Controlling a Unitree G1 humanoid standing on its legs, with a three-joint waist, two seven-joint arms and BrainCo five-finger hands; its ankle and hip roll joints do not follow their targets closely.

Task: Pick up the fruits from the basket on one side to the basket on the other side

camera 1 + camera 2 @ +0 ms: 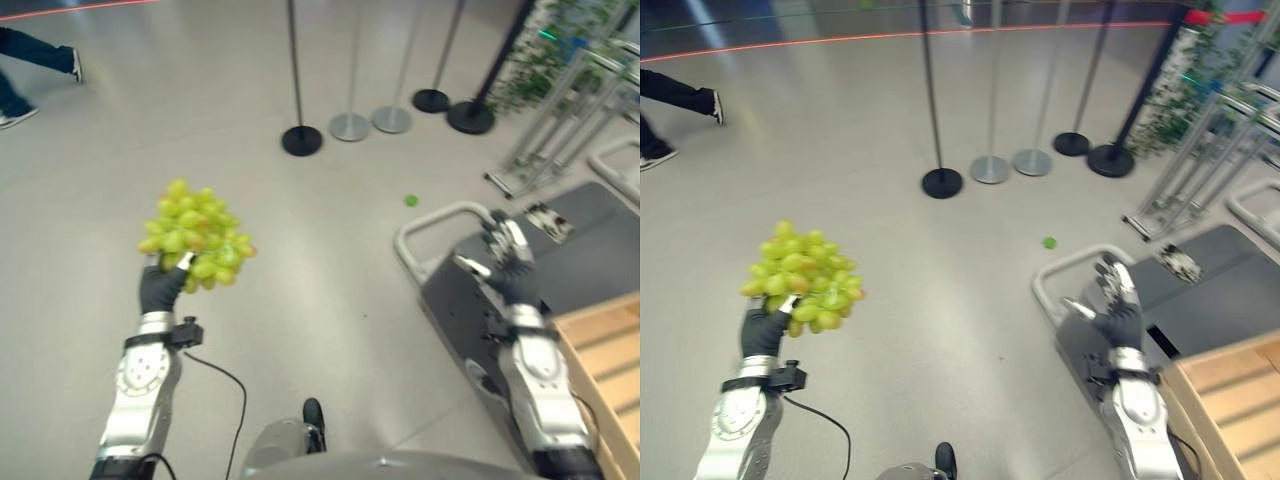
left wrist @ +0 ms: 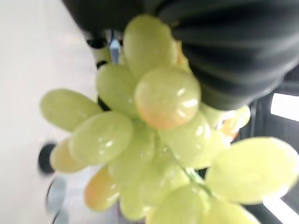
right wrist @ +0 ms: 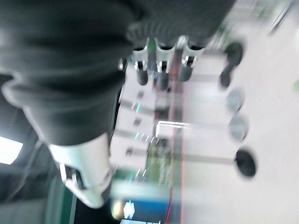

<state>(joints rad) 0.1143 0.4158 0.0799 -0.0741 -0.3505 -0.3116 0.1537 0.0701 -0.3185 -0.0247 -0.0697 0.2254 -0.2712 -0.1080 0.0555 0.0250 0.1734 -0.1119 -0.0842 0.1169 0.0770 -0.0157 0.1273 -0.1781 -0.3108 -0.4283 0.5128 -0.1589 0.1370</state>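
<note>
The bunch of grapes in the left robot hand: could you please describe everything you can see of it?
The bunch of grapes is a tight cluster of glossy, oval, yellow-green berries, a few blushed orange. It is held up in the air above the grey floor, gripped in front of the left robot hand, whose dark-covered palm and fingers close round its lower part. In the wrist view a thin green stem shows between the berries. Nothing else touches it.
</note>
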